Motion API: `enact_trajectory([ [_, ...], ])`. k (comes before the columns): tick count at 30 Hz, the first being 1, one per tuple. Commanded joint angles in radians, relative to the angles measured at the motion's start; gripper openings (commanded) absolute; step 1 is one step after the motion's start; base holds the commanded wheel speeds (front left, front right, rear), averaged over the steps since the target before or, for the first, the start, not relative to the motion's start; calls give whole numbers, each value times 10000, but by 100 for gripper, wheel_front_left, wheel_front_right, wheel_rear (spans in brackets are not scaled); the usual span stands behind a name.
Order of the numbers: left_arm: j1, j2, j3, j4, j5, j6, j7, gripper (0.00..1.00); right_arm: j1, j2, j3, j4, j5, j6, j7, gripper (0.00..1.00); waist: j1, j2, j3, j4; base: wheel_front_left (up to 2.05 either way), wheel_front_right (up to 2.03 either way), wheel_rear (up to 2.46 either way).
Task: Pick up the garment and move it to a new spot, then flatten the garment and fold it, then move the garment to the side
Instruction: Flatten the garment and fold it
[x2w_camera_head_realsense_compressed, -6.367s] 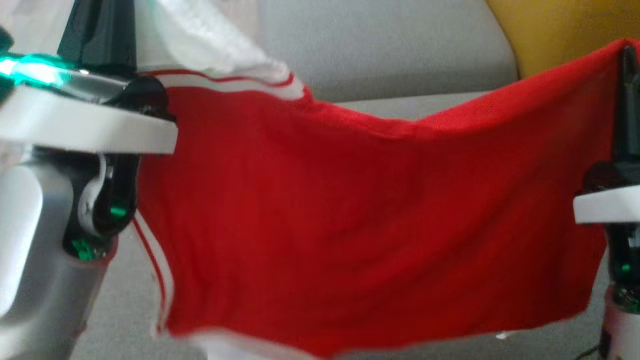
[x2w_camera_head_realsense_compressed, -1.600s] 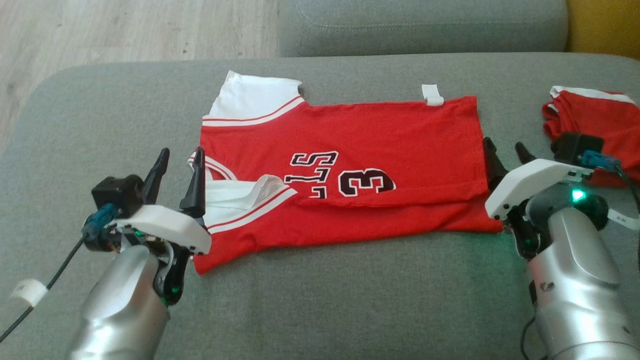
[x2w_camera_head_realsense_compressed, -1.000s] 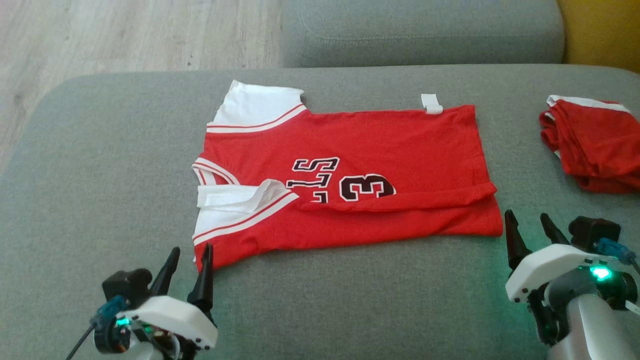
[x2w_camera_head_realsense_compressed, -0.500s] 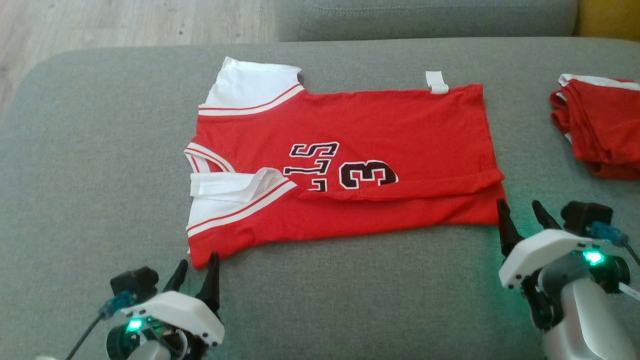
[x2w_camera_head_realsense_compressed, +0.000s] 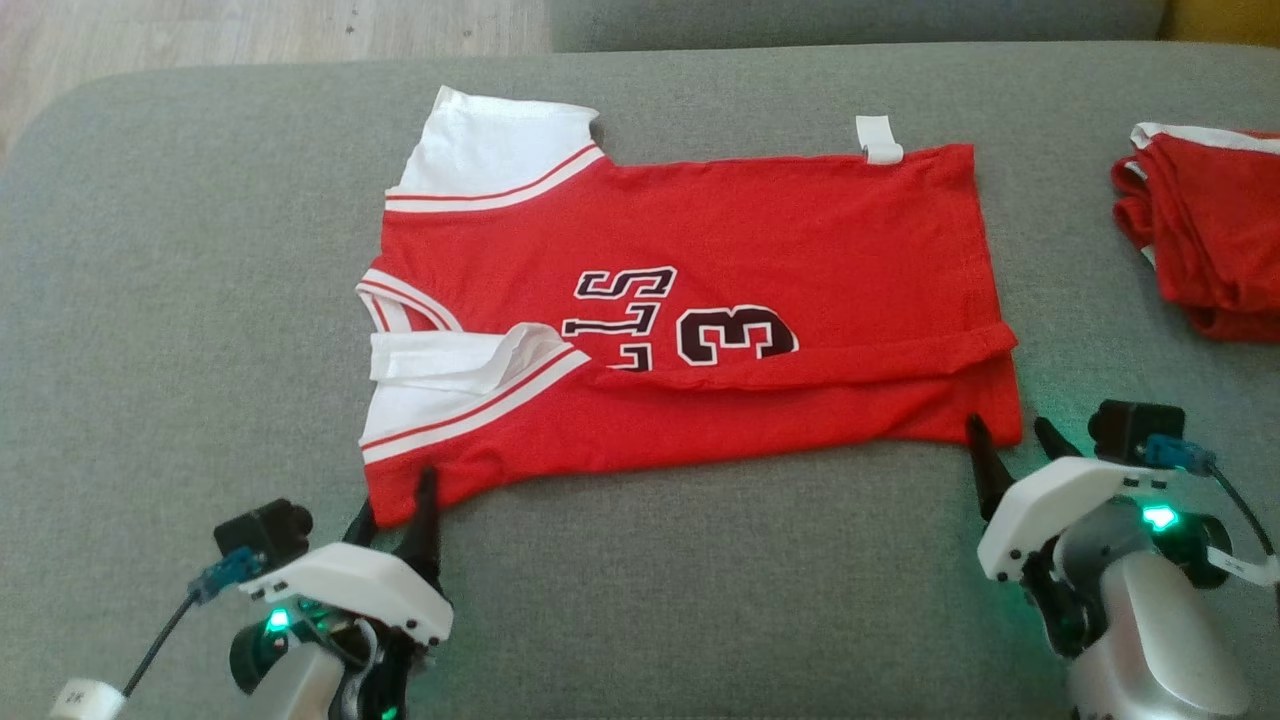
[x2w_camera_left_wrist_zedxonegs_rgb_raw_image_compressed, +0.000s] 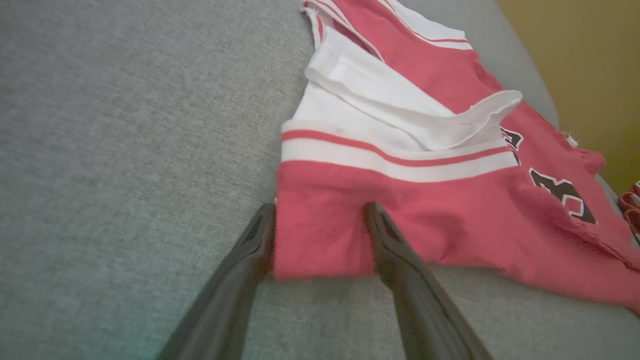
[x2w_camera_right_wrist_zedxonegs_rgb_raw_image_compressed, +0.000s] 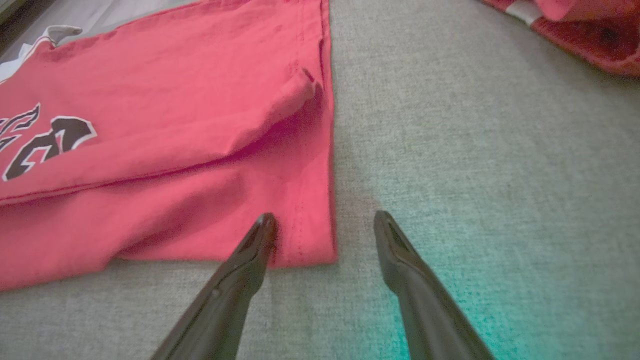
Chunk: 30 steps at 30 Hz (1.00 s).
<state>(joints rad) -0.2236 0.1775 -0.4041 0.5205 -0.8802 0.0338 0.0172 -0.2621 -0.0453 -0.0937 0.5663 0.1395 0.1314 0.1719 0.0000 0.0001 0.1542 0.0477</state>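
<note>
The shirt (x2w_camera_head_realsense_compressed: 690, 230) lies flat in the middle of the sofa (x2w_camera_head_realsense_compressed: 700, 580). The left gripper (x2w_camera_head_realsense_compressed: 395, 498) and right gripper (x2w_camera_head_realsense_compressed: 1006, 424) are wide open at its near corners. Best to pinch both corners, then lift together.

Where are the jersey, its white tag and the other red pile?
Red jersey (x2w_camera_head_realsense_compressed: 780, 230), head view, cloth above the number.
White tag (x2w_camera_head_realsense_compressed: 879, 139), head view, its middle.
Red pile (x2w_camera_head_realsense_compressed: 1215, 230), head view, top layer.
</note>
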Motion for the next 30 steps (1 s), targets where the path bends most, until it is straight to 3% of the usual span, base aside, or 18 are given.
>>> enact_trajectory([
  [1, -355, 49, 316, -11, -72, -26, 50, 69, -500, -49, 335, -210, -25, -7, 54, 100, 0, -1, 23, -2, 0, 0, 0],
  [2, -392, 34, 295, 35, -80, -60, 66, 38, -529, -49, 395, -132, -9, -7, 114, 100, 0, -1, 42, -3, 0, 0, 0],
  [3, -426, 23, 274, 78, -83, -90, 76, 2, -557, -49, 452, -63, 55, -7, 162, 86, 0, -1, 55, -2, 0, 0, 0],
  [5, -475, 8, 233, 146, -79, -150, 80, 0, -604, -49, 565, 59, 135, -7, 251, 44, 0, -1, 67, -5, 0, 0, 0],
  [6, -489, 4, 211, 172, -72, -177, 72, 0, -620, -49, 608, 106, 180, -7, 262, 38, 0, -1, 62, -6, 0, 0, 0],
  [7, -507, 3, 167, 187, -34, -220, 20, 0, -642, -49, 640, 189, 281, -7, 238, 0, 0, -1, 24, 3, 0, 0, 0],
  [13, -569, 201, 193, -111, 98, -286, -252, 0, -765, -49, 592, 325, 941, -7, 123, 0, 0, -1, -311, 57, 0, 0, 0],
  [20, -699, 905, 219, -1181, 388, -226, -101, 0, -999, -49, 340, 12, 1644, -7, 419, 0, 0, -1, -773, 99, 0, 0, 0],
  [30, 606, 2155, 41, -4175, 541, 281, 1034, 0, 248, -49, -63, -1705, 2143, -7, 2061, 0, 0, -1, -985, 39, 0, 0, 0],
])
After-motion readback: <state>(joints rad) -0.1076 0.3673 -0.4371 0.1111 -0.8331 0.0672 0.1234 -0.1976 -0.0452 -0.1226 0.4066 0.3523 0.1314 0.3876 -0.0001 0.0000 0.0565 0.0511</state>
